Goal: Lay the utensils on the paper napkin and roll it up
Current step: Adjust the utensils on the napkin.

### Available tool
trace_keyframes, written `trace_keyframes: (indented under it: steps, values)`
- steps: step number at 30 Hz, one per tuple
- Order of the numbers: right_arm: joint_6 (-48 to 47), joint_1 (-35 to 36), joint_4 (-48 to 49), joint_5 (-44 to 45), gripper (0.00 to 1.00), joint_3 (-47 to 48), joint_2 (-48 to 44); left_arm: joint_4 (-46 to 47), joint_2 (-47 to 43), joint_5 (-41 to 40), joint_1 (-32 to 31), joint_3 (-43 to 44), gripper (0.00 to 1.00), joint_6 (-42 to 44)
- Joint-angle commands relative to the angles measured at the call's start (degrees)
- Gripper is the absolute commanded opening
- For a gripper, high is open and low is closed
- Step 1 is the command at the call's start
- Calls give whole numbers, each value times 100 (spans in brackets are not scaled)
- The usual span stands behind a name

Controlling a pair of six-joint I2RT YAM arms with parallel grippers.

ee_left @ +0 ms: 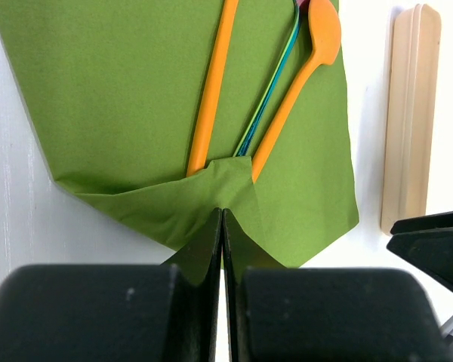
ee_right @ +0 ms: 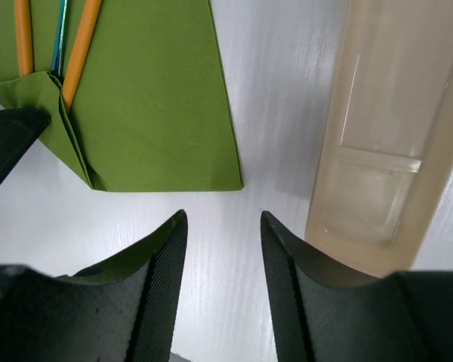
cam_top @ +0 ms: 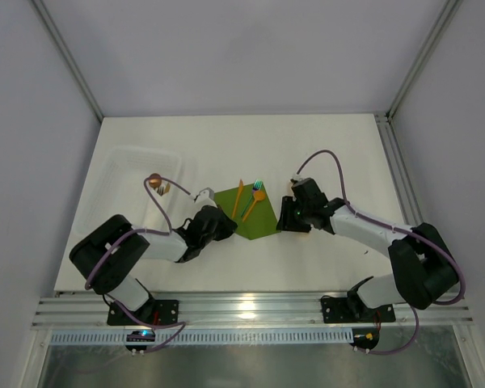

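Observation:
The olive-green paper napkin (cam_top: 250, 212) lies at mid-table, also in the left wrist view (ee_left: 136, 90) and the right wrist view (ee_right: 158, 113). On it lie the utensils: an orange rod (ee_left: 211, 90), an iridescent green-purple metal one (ee_left: 272, 90) and an orange spoon (ee_left: 302, 75). The napkin's near corner is folded up over their handle ends. My left gripper (ee_left: 222, 219) is shut on that folded corner. My right gripper (ee_right: 223, 226) is open and empty over bare table just off the napkin's right corner.
A clear plastic tray (cam_top: 121, 182) stands at the left with a small brown object (cam_top: 156, 183) at its edge. A beige plastic case (ee_right: 385, 136) lies right of the napkin, also in the left wrist view (ee_left: 411, 113).

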Motion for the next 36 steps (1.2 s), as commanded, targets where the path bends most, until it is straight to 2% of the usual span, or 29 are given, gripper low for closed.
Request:
trace_keyframes:
  steps: [1, 8, 11, 13, 17, 19, 21, 24, 25, 27, 28, 36]
  values:
    - [132, -26, -51, 227, 49, 232, -93, -221, -107, -40, -11, 114, 0, 102]
    - [71, -35, 326, -80, 49, 82, -14, -317, -169, -67, -11, 79, 0, 111]
    - [-96, -26, 178, -2, 49, 651, 274, -265, -107, -23, -20, 79, 0, 76]
    - [-61, -26, -402, 191, 50, 1547, 626, -247, -46, 12, -20, 97, 0, 76]
    - [562, 114, -939, 490, 51, 2699, 1514, -256, -28, 21, -20, 132, 0, 85]
    - [659, 246, -1438, 717, 55, 3507, 1900, -273, -54, 30, -11, 123, 0, 93]
    - [844, 351, -2192, 903, 66, 4427, 2505, -282, -81, 30, -20, 114, 0, 102]
    - [1071, 553, -2827, 1122, 70, 5308, 3052, -256, -89, 56, -11, 79, 0, 120]
    - [1186, 623, -2951, 1219, 77, 5442, 3141, -247, -89, 74, -20, 44, 0, 120]
    - [1423, 685, -3049, 1343, 81, 5566, 3238, -203, -81, 83, -20, 18, 0, 120]
    - [1494, 720, -3066, 1369, 99, 5575, 3325, -203, -98, 65, -20, 9, 0, 129]
    - [2030, 1019, -3444, 1852, 99, 5795, 3572, -203, -160, 65, -11, -35, 0, 181]
